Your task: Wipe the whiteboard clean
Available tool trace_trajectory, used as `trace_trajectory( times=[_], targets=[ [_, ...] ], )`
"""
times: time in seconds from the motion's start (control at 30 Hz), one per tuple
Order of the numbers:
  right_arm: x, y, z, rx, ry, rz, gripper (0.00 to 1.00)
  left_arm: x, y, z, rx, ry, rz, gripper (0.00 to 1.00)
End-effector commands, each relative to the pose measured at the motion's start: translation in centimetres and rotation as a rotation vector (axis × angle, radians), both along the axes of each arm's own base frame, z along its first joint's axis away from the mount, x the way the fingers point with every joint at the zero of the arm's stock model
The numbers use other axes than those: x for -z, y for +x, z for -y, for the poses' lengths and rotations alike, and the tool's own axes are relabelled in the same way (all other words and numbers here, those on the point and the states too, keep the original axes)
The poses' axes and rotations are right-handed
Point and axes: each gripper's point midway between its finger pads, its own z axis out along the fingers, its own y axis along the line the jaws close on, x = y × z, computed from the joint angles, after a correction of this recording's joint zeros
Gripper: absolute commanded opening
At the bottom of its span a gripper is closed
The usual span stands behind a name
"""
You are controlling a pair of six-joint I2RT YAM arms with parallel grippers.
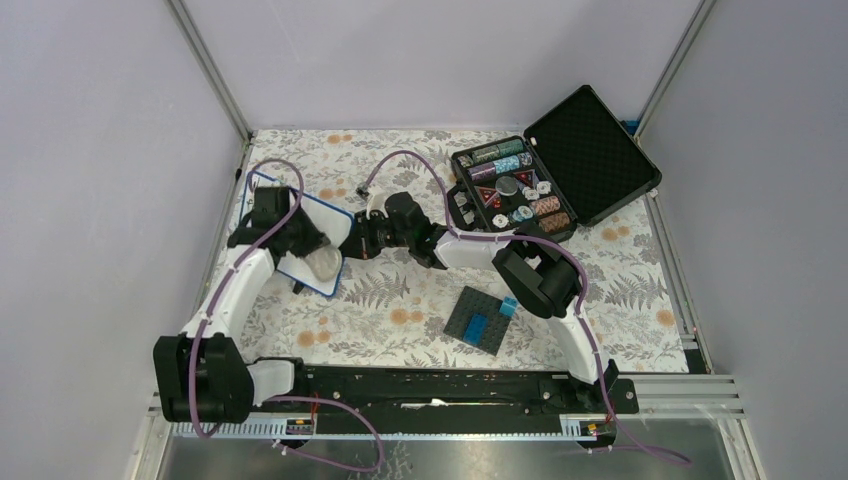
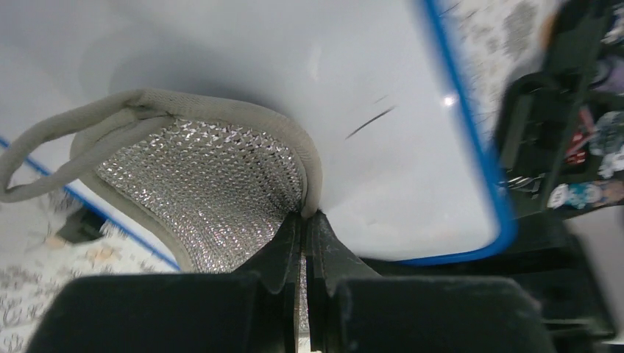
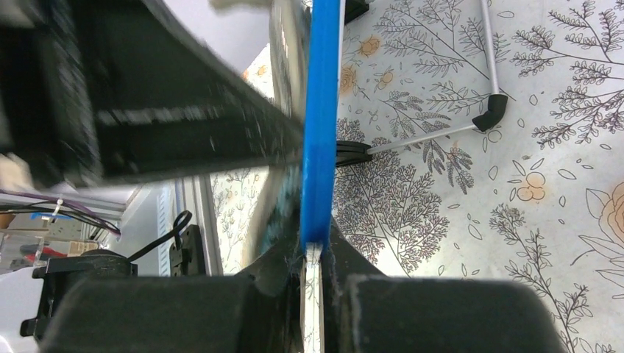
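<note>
The whiteboard (image 1: 318, 222), white with a thin blue rim, lies at the left of the table under the left arm. In the left wrist view its surface (image 2: 383, 169) bears one short dark stroke (image 2: 369, 123). My left gripper (image 2: 305, 219) is shut on the edge of a grey scouring cloth with a silver mesh face (image 2: 206, 184), pressed onto the board; the cloth also shows in the top view (image 1: 322, 262). My right gripper (image 3: 315, 250) is shut on the board's blue rim (image 3: 321, 125), seen edge-on, at the board's right side (image 1: 352, 245).
An open black case (image 1: 560, 170) of poker chips stands at the back right. A dark grey studded plate (image 1: 480, 320) with blue bricks lies at front centre. A thin metal stand (image 3: 471, 125) is under the board.
</note>
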Motion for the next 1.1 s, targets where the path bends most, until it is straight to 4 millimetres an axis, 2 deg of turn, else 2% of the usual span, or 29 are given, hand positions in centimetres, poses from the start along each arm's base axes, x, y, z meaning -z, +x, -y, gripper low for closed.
trace_trajectory(
  times=[0.0, 0.03, 0.1, 0.2, 0.27, 0.43, 0.53, 0.6, 0.67, 0.8, 1.0, 1.07],
  targets=[
    [-3.3, -6.4, -2.3, -0.233, 0.079, 0.031, 0.00, -8.4, 7.1, 0.8, 0.078, -0.017, 0.311, 0.00],
    [-3.3, -6.4, -2.2, -0.233, 0.080, 0.030, 0.00, -9.3, 7.7, 0.6, 0.078, -0.013, 0.329, 0.00],
    [-3.3, -6.4, -2.3, -0.233, 0.079, 0.029, 0.00, -9.7, 8.3, -1.2, 0.030, -0.005, 0.339, 0.00],
    [-3.5, -6.4, -2.4, -0.231, 0.089, 0.027, 0.00, -8.9, 8.7, -3.4, -0.031, -0.045, 0.343, 0.00],
    [-3.5, -6.4, -2.4, -0.231, 0.096, 0.022, 0.00, -7.4, 8.6, -4.7, -0.071, -0.102, 0.328, 0.00],
    [-3.6, -6.4, -2.6, -0.236, 0.102, 0.014, 0.00, -1.2, 7.3, -8.3, -0.226, -0.195, 0.197, 0.00],
    [-3.6, -6.5, -2.7, -0.243, 0.104, 0.010, 0.00, 1.6, 6.4, -10.0, -0.309, -0.233, 0.136, 0.00],
    [-3.6, -6.5, -2.8, -0.245, 0.104, 0.006, 0.00, 3.0, 6.3, -10.7, -0.340, -0.271, 0.109, 0.00],
    [-3.5, -6.5, -2.8, -0.248, 0.105, 0.005, 0.00, 3.3, 6.5, -11.5, -0.363, -0.293, 0.097, 0.00],
    [-3.6, -6.5, -2.9, -0.251, 0.106, 0.003, 0.00, 1.0, 8.3, -12.5, -0.384, -0.292, 0.164, 0.00],
    [-3.7, -6.6, -2.9, -0.252, 0.109, 0.005, 0.00, -7.4, 12.1, -12.5, -0.312, -0.231, 0.371, 0.00],
    [-3.8, -6.6, -2.9, -0.253, 0.110, 0.005, 0.00, -9.1, 12.8, -12.5, -0.293, -0.220, 0.408, 0.00]
  ],
)
